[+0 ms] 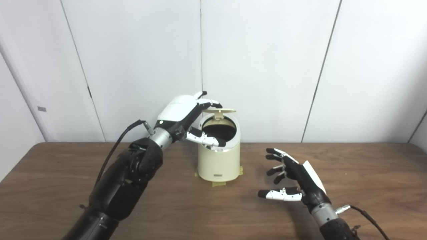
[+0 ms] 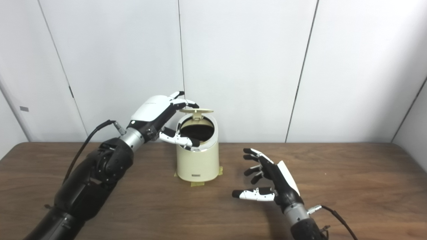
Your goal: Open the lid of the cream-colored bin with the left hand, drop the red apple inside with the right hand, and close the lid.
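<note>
My left hand [image 1: 181, 115] is at the cream bin [image 1: 219, 160], fingertips [image 1: 213, 104] on the raised lid [image 1: 218, 110], thumb [image 1: 206, 139] across the front rim of the dark opening. Lid tilted up, roughly level, hinged at the back. Bin stands upright mid-table [image 1: 66, 173], taped at its base. My right hand [image 2: 272, 181] hangs just above the tabletop, right of the bin and apart from it, fingers spread, holding nothing. Can't see the apple; the bin's interior is too dark to tell.
</note>
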Robot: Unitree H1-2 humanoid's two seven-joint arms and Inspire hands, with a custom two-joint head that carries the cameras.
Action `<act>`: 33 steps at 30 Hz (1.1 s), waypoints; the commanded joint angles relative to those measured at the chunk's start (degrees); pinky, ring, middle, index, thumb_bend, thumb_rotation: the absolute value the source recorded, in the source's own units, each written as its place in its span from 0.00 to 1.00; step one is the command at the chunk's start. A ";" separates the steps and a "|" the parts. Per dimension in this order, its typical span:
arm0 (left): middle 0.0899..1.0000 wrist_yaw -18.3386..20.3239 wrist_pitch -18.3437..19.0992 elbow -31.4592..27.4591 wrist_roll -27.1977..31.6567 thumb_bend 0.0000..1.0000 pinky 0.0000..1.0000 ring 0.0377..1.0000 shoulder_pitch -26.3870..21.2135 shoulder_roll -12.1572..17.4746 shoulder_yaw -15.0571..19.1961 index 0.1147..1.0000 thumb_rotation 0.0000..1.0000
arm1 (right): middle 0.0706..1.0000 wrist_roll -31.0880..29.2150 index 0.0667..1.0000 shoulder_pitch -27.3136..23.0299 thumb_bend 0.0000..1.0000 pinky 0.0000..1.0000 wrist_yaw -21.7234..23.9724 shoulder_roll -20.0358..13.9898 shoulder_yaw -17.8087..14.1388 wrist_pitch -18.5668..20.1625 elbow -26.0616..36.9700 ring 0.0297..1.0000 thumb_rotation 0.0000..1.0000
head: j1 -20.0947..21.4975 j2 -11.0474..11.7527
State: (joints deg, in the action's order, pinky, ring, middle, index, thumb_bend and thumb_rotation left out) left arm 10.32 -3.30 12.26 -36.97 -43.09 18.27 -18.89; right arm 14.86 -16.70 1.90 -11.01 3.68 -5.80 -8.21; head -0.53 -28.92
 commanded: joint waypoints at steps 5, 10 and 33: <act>0.83 0.55 -0.83 -3.56 -1.71 0.94 0.95 1.00 -1.77 1.24 0.41 0.80 0.49 | 0.79 -0.59 0.82 -1.91 0.81 0.43 -0.75 -0.34 -0.60 -2.14 1.30 0.59 0.24 | 0.20 -0.26; 0.83 0.85 -0.83 -4.53 -2.87 0.93 0.95 0.99 -1.10 1.27 0.37 0.79 0.47 | 0.78 -0.46 0.82 -1.63 0.80 0.43 -0.71 -0.33 -0.54 -2.15 1.99 0.59 0.25 | 0.27 -0.59; 0.76 4.17 -0.06 -8.54 -7.13 0.97 1.00 0.96 2.38 1.91 -0.74 0.71 0.48 | 0.78 -0.79 0.82 -0.65 0.81 0.43 0.08 -0.03 -0.44 1.92 4.53 0.59 0.24 | 0.41 -2.23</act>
State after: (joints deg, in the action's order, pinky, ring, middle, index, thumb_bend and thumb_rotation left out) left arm 14.57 -3.26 5.24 -43.43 -38.46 19.45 -19.86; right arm 14.39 -15.41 2.09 -10.78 3.50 -3.35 -5.52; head -0.09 -31.11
